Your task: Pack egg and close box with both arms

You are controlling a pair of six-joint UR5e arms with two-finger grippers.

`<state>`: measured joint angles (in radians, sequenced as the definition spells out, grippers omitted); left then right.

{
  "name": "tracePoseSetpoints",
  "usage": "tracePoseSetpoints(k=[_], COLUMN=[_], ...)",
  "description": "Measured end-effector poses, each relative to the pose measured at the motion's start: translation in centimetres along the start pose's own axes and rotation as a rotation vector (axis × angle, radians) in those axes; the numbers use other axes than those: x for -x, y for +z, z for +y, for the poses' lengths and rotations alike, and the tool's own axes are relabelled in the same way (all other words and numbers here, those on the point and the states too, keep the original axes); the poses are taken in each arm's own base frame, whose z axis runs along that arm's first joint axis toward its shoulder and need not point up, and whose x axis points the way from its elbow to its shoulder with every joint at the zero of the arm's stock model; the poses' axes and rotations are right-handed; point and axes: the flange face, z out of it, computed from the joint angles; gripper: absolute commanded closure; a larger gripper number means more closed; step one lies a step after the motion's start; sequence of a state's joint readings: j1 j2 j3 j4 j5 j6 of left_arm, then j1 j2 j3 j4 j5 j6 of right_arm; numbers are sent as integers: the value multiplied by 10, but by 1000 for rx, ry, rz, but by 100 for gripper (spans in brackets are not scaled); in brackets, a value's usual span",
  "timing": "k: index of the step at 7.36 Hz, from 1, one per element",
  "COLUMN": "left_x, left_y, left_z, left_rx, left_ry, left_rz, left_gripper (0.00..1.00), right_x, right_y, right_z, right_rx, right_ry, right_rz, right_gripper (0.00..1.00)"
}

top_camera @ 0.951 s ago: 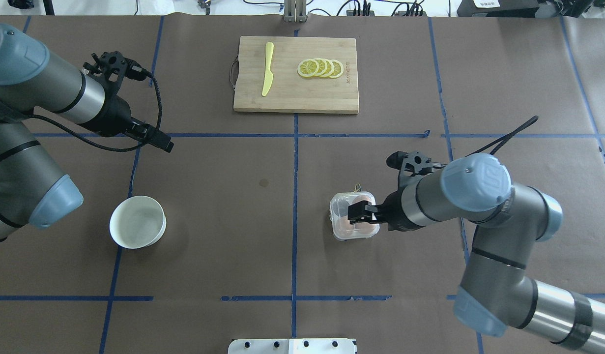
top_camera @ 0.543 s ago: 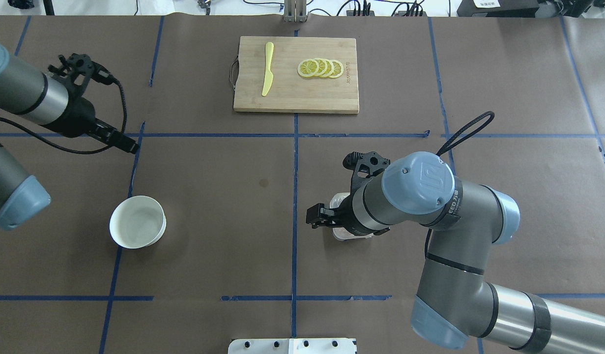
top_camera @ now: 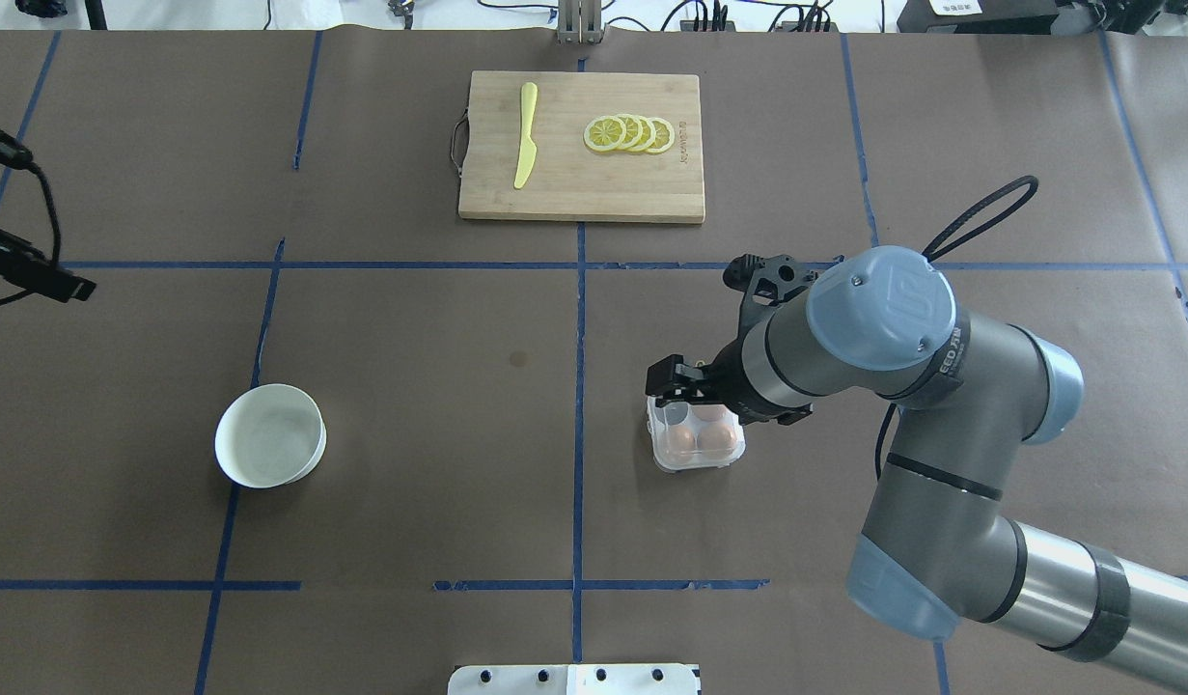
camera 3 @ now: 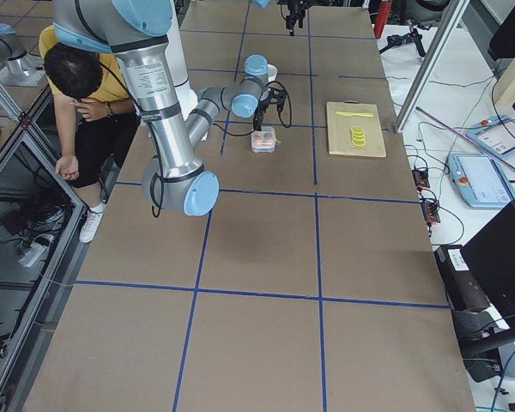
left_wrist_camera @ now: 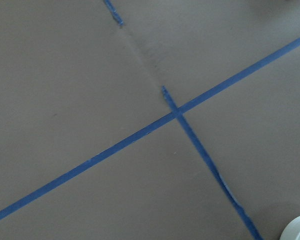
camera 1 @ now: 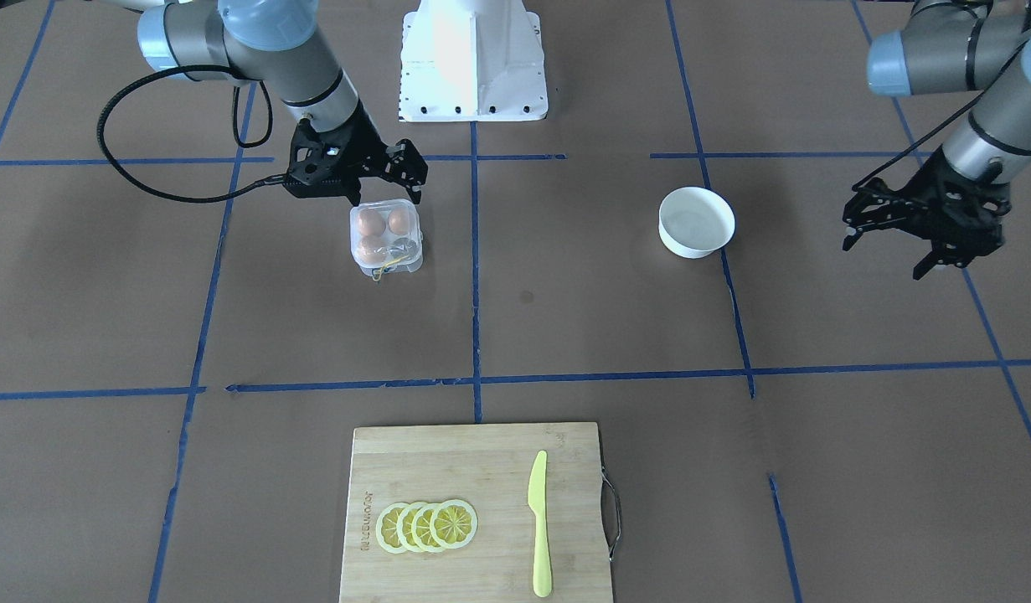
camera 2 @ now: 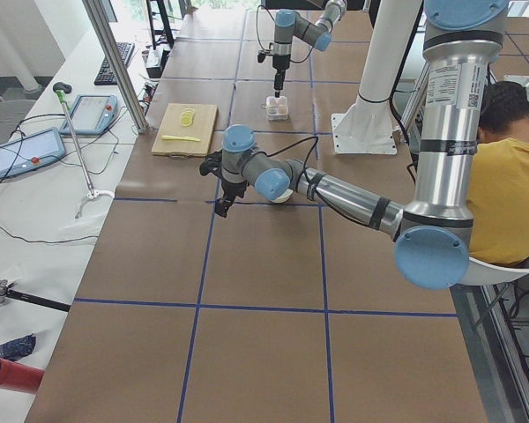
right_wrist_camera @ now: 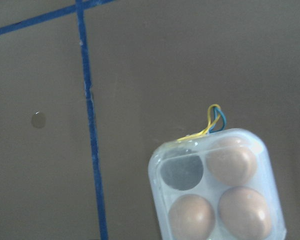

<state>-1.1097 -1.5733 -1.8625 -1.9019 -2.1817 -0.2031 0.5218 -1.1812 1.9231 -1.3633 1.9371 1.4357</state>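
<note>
The clear box (camera 1: 386, 239) stands on the brown table with its lid down; it also shows in the overhead view (top_camera: 698, 436) and the right wrist view (right_wrist_camera: 216, 187). Three brown eggs lie in it, two eggs (camera 1: 368, 222) on the robot's side; one cell (right_wrist_camera: 182, 171) is empty. A yellow string (right_wrist_camera: 210, 125) sticks out at its far edge. My right gripper (camera 1: 387, 194) hovers just above the box's edge, open and empty; it also shows in the overhead view (top_camera: 676, 379). My left gripper (camera 1: 892, 249) is open and empty, far off past the white bowl (camera 1: 697, 222).
The white bowl (top_camera: 270, 435) stands on the robot's left side. A wooden cutting board (top_camera: 582, 183) at the far middle carries a yellow knife (top_camera: 525, 135) and lemon slices (top_camera: 630, 134). Blue tape lines cross the table.
My right gripper has swung from over the box's left side to its far edge, so the box shows again. My left arm has pulled back to the left, almost out of the overhead view.
</note>
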Motion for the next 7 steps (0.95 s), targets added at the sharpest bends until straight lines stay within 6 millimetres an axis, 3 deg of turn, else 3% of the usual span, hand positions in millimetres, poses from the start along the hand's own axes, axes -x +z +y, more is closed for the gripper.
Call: tracePoseSetpoints(k=[2, 3, 5, 7], left_x=[54, 87, 149, 180], left_y=[-16, -26, -45, -59], left_z=[38, 58, 91, 99], left_rx=[11, 13, 13, 18], left_ry=[-1, -19, -24, -66], left_rz=[-54, -88, -143, -169], left_gripper=[1, 1, 1, 1], right_x=[-52, -84, -158, -259], right_y=[-4, -15, -57, -105], right_z=[-28, -49, -96, -133], right_rx=[-26, -24, 3, 15], right_ry=[-58, -99, -145, -206], right_rz=[56, 78, 93, 116], right_gripper=[0, 0, 0, 0])
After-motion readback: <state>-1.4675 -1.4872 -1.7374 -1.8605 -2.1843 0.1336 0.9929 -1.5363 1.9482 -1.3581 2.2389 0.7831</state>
